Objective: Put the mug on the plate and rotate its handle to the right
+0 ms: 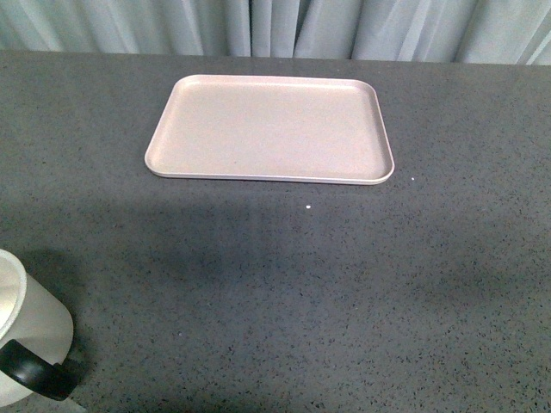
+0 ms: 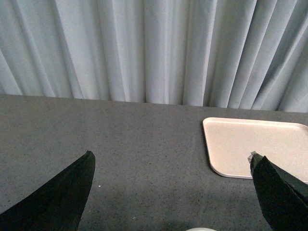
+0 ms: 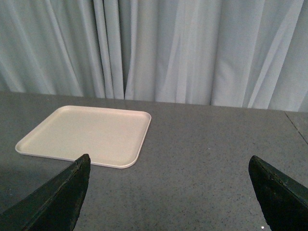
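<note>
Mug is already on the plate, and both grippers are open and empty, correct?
No. The mug sits on the table, off the plate, at the near left in the front view; the plate is bare. The left gripper and right gripper are open and empty, as stated.

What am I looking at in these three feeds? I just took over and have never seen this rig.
This is a two-armed robot. The front view comes from a camera on its body; neither arm shows there. The other two come from wrist cameras: the dark wedges belong to the left gripper and right gripper, both open, holding nothing. On the grey table lies an empty beige plate, before a curtain. The white mug stands at the front view's near left edge, partly cut off, black handle on its near side.
</note>
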Robot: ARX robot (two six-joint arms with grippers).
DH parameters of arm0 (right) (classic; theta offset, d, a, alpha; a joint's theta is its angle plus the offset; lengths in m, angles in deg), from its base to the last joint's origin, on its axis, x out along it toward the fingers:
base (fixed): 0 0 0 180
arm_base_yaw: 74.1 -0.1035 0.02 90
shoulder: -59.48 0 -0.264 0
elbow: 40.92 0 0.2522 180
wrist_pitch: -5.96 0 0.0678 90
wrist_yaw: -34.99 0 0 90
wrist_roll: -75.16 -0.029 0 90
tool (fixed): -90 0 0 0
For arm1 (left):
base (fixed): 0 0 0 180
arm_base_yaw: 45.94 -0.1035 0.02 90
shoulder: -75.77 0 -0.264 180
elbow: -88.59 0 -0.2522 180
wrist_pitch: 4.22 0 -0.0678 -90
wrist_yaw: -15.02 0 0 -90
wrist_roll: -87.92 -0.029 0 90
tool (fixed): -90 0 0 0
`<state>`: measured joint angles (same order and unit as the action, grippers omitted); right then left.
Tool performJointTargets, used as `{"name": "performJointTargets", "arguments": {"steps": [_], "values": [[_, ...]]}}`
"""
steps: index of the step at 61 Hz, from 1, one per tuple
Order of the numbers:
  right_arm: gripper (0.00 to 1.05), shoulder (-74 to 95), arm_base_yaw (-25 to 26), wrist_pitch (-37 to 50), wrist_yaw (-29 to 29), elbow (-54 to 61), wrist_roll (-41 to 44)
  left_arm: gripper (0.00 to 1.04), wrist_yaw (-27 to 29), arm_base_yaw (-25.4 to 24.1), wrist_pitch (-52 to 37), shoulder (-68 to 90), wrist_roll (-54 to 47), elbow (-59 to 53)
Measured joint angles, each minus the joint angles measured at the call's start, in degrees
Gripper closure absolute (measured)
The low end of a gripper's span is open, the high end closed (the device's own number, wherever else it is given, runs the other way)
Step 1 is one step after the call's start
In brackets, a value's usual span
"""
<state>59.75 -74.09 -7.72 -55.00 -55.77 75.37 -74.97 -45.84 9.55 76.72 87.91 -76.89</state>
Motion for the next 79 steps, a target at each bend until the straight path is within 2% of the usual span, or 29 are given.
{"name": "performJointTargets", "arguments": {"steps": [24, 25, 26, 29, 31, 34, 44, 53, 79], "values": [[0.09, 0.0, 0.0, 0.0, 0.0, 0.0, 0.0, 0.09, -0.3, -0.1, 0.2, 0.1, 0.0, 0.1], [0.09, 0.0, 0.0, 0.0, 0.0, 0.0, 0.0, 0.09, -2.0, -0.7, 2.6, 1.4, 0.0, 0.9], [0.09, 0.0, 0.0, 0.0, 0.0, 0.0, 0.0, 0.09, -6.4, -2.1, 9.4, 4.3, -0.2, 3.6], [0.09, 0.0, 0.0, 0.0, -0.1, 0.0, 0.0, 0.09, -13.1, -5.5, 22.6, 16.6, -2.0, 11.0], [0.09, 0.0, 0.0, 0.0, -0.1, 0.0, 0.0, 0.09, -15.5, -7.8, 26.0, 24.2, -4.3, 14.3], [0.09, 0.0, 0.0, 0.0, 0.0, 0.0, 0.0, 0.09, -17.0, -9.9, 25.0, 31.5, -7.0, 17.0], [0.09, 0.0, 0.0, 0.0, 0.0, 0.0, 0.0, 0.09, -16.5, -12.7, 20.6, 45.5, -14.9, 22.1], [0.09, 0.0, 0.0, 0.0, 0.0, 0.0, 0.0, 0.09, -15.7, -11.4, 19.0, 55.5, -19.2, 25.2], [0.09, 0.0, 0.0, 0.0, 0.0, 0.0, 0.0, 0.09, -16.0, -10.5, 15.1, 66.8, -21.6, 27.1]]}}
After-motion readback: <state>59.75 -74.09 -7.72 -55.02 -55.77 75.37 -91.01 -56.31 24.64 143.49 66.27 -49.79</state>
